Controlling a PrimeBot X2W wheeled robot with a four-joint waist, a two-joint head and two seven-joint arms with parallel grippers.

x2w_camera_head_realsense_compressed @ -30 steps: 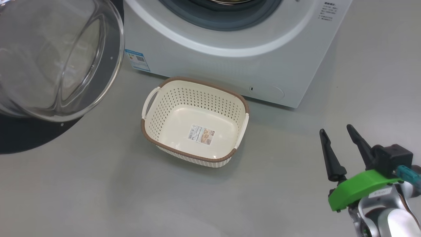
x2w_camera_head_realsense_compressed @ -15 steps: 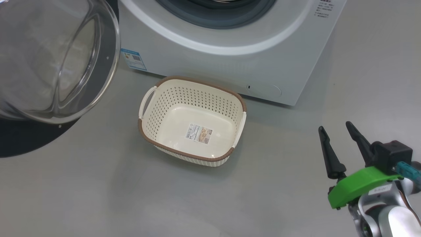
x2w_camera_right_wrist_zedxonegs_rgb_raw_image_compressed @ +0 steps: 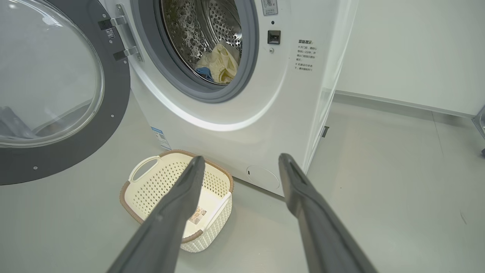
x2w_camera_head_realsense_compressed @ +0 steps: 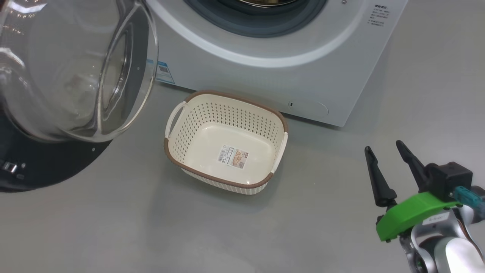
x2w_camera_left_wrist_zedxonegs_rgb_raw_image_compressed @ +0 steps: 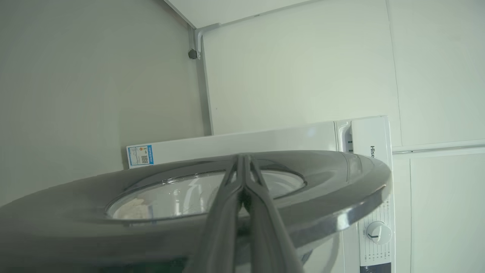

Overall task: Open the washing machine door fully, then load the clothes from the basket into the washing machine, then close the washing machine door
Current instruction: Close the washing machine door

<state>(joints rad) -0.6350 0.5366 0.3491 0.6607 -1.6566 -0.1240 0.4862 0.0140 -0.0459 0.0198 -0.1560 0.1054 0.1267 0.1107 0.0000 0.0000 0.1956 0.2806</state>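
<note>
The washing machine (x2w_camera_head_realsense_compressed: 265, 79) stands at the top of the head view with its porthole open. Its door (x2w_camera_head_realsense_compressed: 75, 76) hangs out at the left, glass bowl bulging toward me. Pale cream clothes (x2w_camera_right_wrist_zedxonegs_rgb_raw_image_compressed: 221, 62) with a blue patch lie inside the steel drum. The cream basket (x2w_camera_head_realsense_compressed: 227, 113) sits empty on the floor before the machine, a label on its bottom. My left gripper (x2w_camera_left_wrist_zedxonegs_rgb_raw_image_compressed: 244, 158) is shut, with its fingers lying across the outer face of the door (x2w_camera_left_wrist_zedxonegs_rgb_raw_image_compressed: 341, 182). My right gripper (x2w_camera_head_realsense_compressed: 383, 148) hovers open at the lower right, well clear of the basket (x2w_camera_right_wrist_zedxonegs_rgb_raw_image_compressed: 159, 185), holding nothing.
Grey floor spreads around the basket and to the right of the machine. White wall panels stand behind and beside the washing machine (x2w_camera_left_wrist_zedxonegs_rgb_raw_image_compressed: 265, 140), whose control knob (x2w_camera_left_wrist_zedxonegs_rgb_raw_image_compressed: 377, 232) shows at its top. The door's latch (x2w_camera_head_realsense_compressed: 9, 167) shows on its black rim.
The door has swung rightward toward the machine, beyond the small shift of the whole picture, and its latch has come into view. The right gripper and basket have stayed about where they were.
</note>
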